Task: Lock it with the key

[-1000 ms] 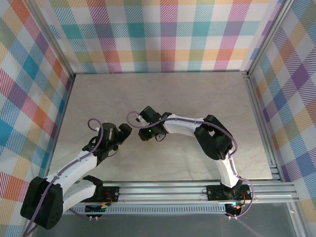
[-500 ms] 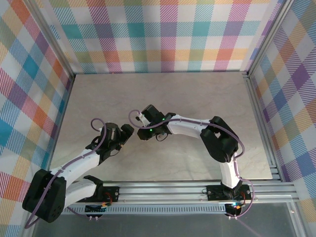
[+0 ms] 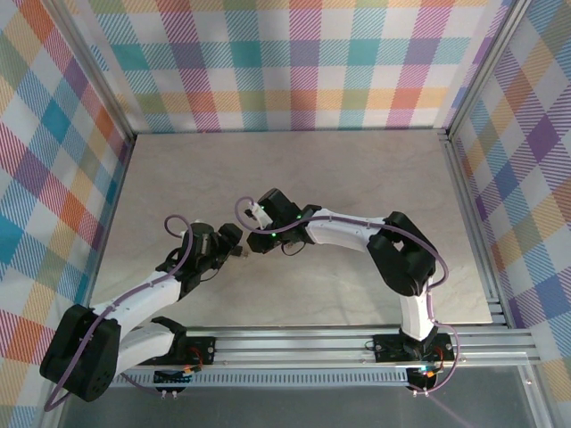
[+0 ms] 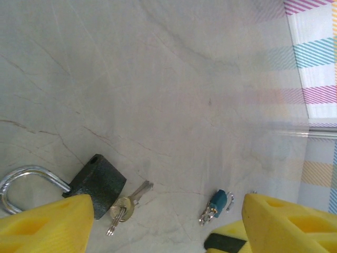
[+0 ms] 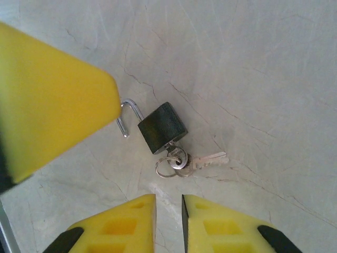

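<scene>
Matt dark padlock [image 5: 162, 128], shiny metal shackle and keys [image 5: 202, 159].
Table [image 4: 158, 79] looks like smooth, pale veined stone.

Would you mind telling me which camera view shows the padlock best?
The right wrist view: the whole padlock lies unobstructed, shackle open, keys at its base. The left wrist view cuts it off behind a yellow finger. In the top external view it shows only small between the grippers.
</scene>
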Available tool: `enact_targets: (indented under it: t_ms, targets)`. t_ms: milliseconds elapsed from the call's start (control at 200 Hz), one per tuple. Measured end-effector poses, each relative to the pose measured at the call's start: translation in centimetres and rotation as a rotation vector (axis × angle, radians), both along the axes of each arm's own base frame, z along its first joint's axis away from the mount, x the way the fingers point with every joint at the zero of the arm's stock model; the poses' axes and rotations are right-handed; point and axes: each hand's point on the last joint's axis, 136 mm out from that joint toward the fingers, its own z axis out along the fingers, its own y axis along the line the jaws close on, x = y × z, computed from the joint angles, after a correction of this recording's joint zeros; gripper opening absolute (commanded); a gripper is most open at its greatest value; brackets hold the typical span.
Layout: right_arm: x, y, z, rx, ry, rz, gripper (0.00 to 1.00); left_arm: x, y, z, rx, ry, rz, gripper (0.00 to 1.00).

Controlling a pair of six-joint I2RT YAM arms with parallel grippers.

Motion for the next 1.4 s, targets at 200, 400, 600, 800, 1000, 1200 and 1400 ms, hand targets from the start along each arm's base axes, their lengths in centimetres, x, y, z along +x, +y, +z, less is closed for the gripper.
enact_targets:
  t_ms: [200,400,600,800,1000,1200,1400]
  targets:
    - [-0.3,-0.1,-0.6,0.009,0.002,0.001,0.47,-0.6,1.0,1.6,0.024,-0.042,0.02,0.79]
    - [-1.0,0.7,-0.8,0.005,-0.051,0.046,0.63,-1.4,4.1,7.0,0.101,-0.177,0.105,0.86]
    - [-1.5,2.1,-1.6,-0.003,-0.12,0.122,0.67,-3.1,6.8,7.6,0.18,-0.178,0.175,0.89]
    - [-1.1,3.1,-3.4,-0.032,-0.153,0.182,0.69,-4.6,8.4,7.4,0.228,-0.163,0.212,0.9]
    - [-0.6,3.9,-5.0,-0.057,-0.18,0.216,0.7,-5.6,9.7,9.0,0.256,-0.201,0.244,0.9]
    - [0.3,4.9,-5.3,-0.083,-0.242,0.23,0.7,-6.1,10.3,9.4,0.285,-0.202,0.256,0.9]
    - [0.9,5.1,-5.6,-0.113,-0.301,0.246,0.67,-6.4,10.6,9.0,0.308,-0.19,0.252,0.9]
